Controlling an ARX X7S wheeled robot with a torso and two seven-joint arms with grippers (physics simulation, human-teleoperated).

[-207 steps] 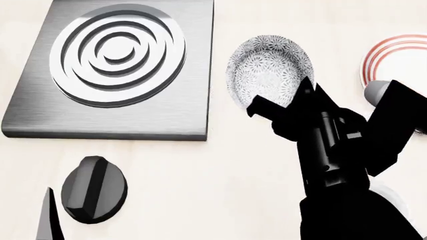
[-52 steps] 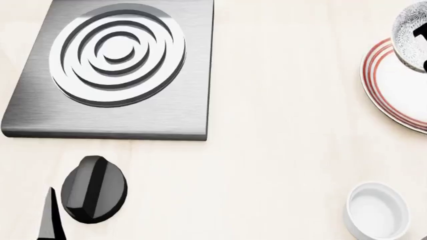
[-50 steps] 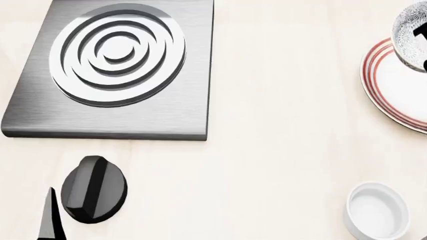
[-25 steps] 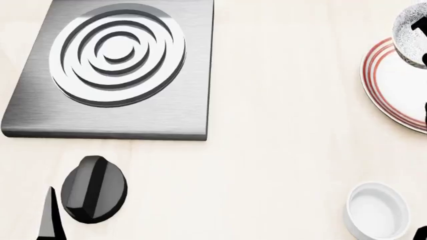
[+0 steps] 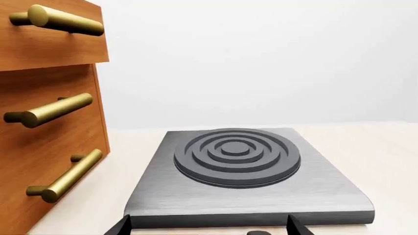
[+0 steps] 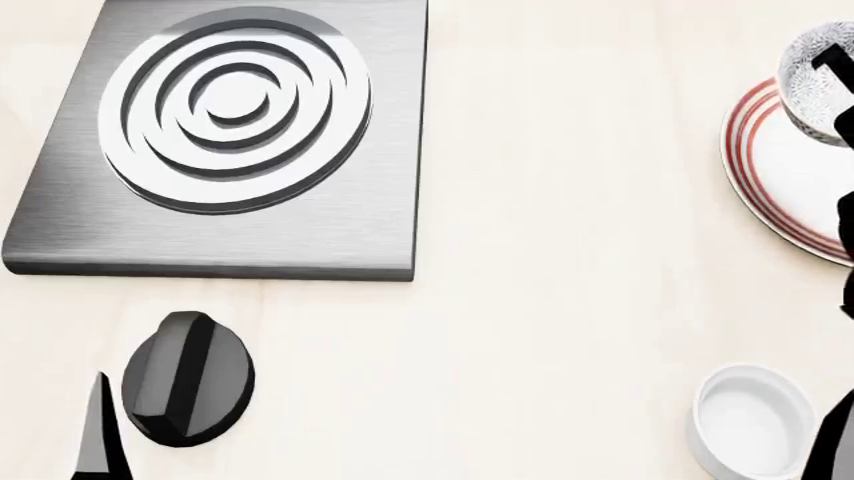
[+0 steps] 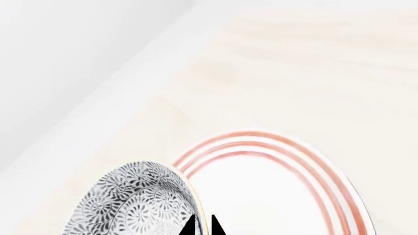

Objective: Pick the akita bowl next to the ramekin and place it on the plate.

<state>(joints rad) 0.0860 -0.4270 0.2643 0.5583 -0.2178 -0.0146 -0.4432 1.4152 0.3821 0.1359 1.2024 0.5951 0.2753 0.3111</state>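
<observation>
The akita bowl point(image 7: 134, 208), white with a grey floral pattern, hangs tilted over the far edge of the red-ringed plate point(image 7: 281, 196). My right gripper point(image 7: 203, 226) is shut on its rim, one fingertip inside and one outside. In the head view the akita bowl point(image 6: 817, 75) sits at the right edge above the plate point(image 6: 781, 170); whether they touch I cannot tell. The plain white ramekin point(image 6: 751, 422) stands nearer me, apart from both. My left gripper point(image 5: 209, 227) is open and empty in front of the stove plate.
A brushed-metal stove plate point(image 6: 234, 130) with concentric rings lies at the back left, a black knob point(image 6: 187, 378) in front of it. Wooden drawers with brass handles point(image 5: 56, 110) stand beside the stove plate. Part of my right arm point(image 6: 838, 440) shows at the lower right.
The right gripper has carried the akita bowl from the table's middle to the right, over the plate. In the last second the bowl tipped slightly and the right arm edged into view.
</observation>
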